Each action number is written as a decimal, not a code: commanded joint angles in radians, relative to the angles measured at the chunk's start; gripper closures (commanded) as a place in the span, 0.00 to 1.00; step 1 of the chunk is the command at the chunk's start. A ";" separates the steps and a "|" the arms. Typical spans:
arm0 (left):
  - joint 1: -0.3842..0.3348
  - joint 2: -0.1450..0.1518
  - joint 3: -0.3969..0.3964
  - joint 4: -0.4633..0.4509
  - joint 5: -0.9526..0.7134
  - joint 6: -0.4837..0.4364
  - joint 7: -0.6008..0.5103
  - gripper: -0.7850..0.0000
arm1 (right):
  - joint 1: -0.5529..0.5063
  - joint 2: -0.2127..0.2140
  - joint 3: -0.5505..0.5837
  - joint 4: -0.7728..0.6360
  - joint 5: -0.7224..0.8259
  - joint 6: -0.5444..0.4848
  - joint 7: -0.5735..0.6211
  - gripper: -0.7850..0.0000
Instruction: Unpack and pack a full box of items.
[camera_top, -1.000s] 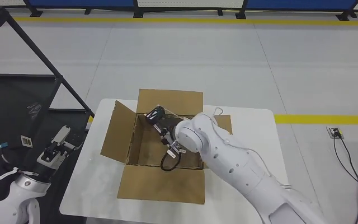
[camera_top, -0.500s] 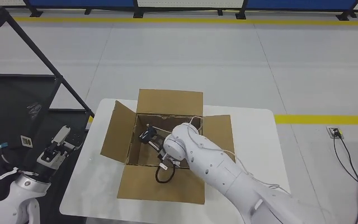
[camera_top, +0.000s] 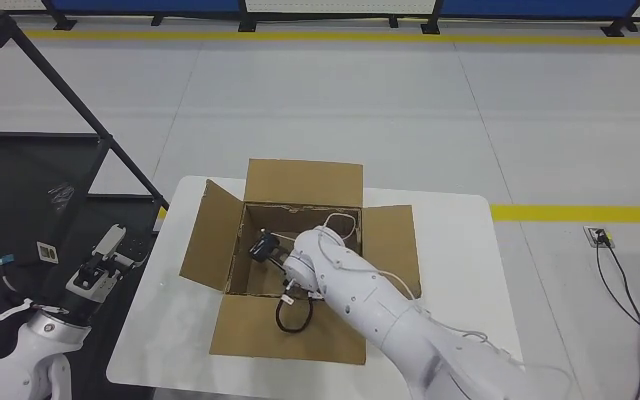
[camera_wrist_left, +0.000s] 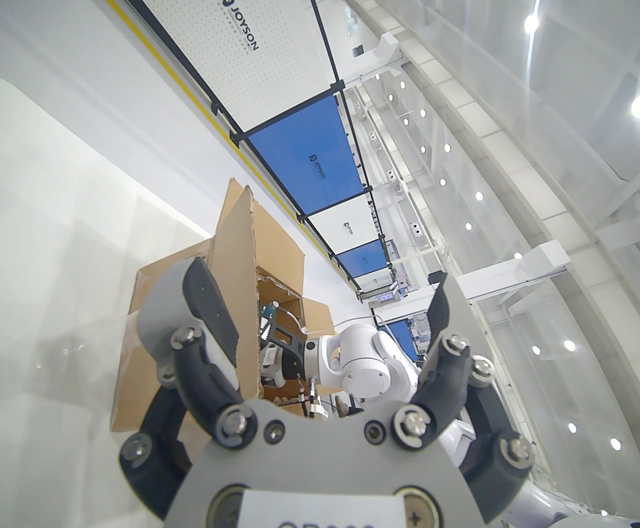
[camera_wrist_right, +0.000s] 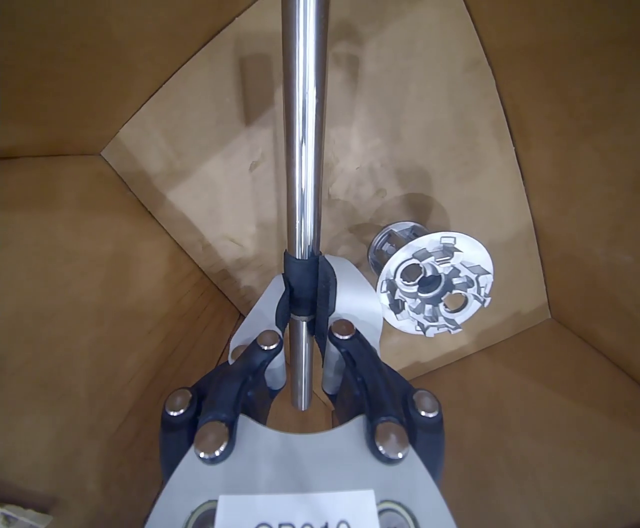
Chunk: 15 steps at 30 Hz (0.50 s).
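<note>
Right gripper (camera_wrist_right: 302, 287): fingers pressed onto a polished metal rod (camera_wrist_right: 300, 150), pinching it near its rear end, with a short stub showing behind the pads; the gripper sits inside the open cardboard box (camera_wrist_right: 100, 250).

Taken from the left of the top view: the left gripper (camera_top: 105, 250) hangs off the left edge of the white table (camera_top: 180, 300), well apart from the box (camera_top: 300, 180); its fingers are spread with nothing between them (camera_wrist_left: 320, 295). The box stands mid-table with its flaps folded outward. The right gripper (camera_top: 266, 246) is down in the box's left half, so the right arm is by far the nearer to the contents.

Governing relation: the rod's long axis runs straight ahead from the right gripper toward the box floor and a far corner. A flanged metal wheel (camera_wrist_right: 435, 285) stands on its narrower end on that floor, to one side of the rod's line and apart from it; judged, setting the rod down calls for keeping it off the wheel.

Not determinable: the rod's far end is cut off at the frame edge, so contact with the floor or wall cannot be told; in the top view the arm covers much of the box interior.
</note>
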 joint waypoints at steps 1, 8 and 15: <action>0.000 0.000 0.000 0.000 0.000 0.000 0.000 0.00 | 0.005 -0.011 0.002 0.027 0.003 -0.005 -0.008 0.66; 0.000 0.000 0.000 0.000 0.000 0.000 0.000 0.00 | 0.024 -0.040 0.011 0.086 0.006 -0.021 -0.033 0.62; 0.000 0.000 0.000 0.000 0.000 0.000 0.000 0.00 | 0.060 -0.041 0.067 0.072 0.068 -0.062 -0.096 0.60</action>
